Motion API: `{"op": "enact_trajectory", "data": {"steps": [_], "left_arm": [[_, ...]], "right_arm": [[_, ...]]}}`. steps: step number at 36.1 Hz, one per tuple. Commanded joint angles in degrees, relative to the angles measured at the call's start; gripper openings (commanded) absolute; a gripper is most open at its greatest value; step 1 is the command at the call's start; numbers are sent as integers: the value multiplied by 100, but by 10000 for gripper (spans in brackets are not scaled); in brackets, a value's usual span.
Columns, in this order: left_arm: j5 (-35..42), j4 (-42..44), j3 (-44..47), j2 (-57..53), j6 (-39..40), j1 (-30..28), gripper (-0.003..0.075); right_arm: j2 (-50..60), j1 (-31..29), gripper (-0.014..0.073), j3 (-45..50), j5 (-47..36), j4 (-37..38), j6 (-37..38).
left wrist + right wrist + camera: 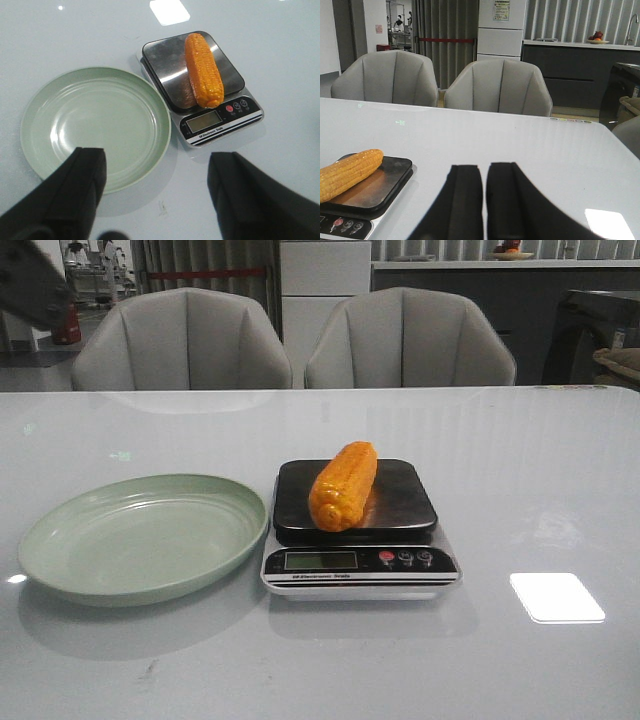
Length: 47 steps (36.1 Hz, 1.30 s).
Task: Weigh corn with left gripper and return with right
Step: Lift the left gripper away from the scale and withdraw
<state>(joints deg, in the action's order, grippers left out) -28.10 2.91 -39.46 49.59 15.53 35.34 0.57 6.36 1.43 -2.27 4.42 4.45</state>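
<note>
The orange-yellow corn [344, 485] lies on the black platform of the kitchen scale [360, 560], in the middle of the table. It also shows in the left wrist view [203, 70] and at the edge of the right wrist view [347, 173]. The empty green plate [60, 540] sits just left of the scale. My left gripper [156, 159] is open and empty, hanging above the table near the plate's front rim. My right gripper [484, 170] is part open and empty, to the right of the scale. Only part of my left gripper shows in the front view.
Two grey chairs [180, 340] [410, 335] stand behind the table's far edge. A bright light patch [556, 597] reflects off the glossy white table to the right of the scale.
</note>
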Motion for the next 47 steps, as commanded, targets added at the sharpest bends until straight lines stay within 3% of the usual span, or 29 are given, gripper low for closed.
{"op": "enact_trajectory", "data": {"steps": [1,5,9,14,16,19,28,31,47], "left_arm": [[329,24,285,-836,46,-1,491],[89,24,662,-1716,46,-1,484],[-137,133,972,-2528,-17,-1,419],[-211,386,1253,-3367,-120,-1,229],[-211,502,1377,-3731,-129,-1,99],[-244,643,1491,-4132,-129,-1,132],[-287,667,1605,-4737,-129,-1,114],[-287,667,1605,-4737,-129,-1,114],[-113,740,1664,-4737,-129,-1,114]], "right_arm": [[104,-37,197,64,-477,61,-39],[104,-37,197,64,-477,61,-39],[104,-37,197,64,-477,61,-39],[104,-37,197,64,-477,61,-39],[104,-37,197,64,-477,61,-39],[107,-37,197,64,-483,61,-39],[107,-30,197,53,-1391,34,21],[69,-30,197,-85,-1354,-127,127],[-1814,-30,197,-2475,1664,-162,253]]}}
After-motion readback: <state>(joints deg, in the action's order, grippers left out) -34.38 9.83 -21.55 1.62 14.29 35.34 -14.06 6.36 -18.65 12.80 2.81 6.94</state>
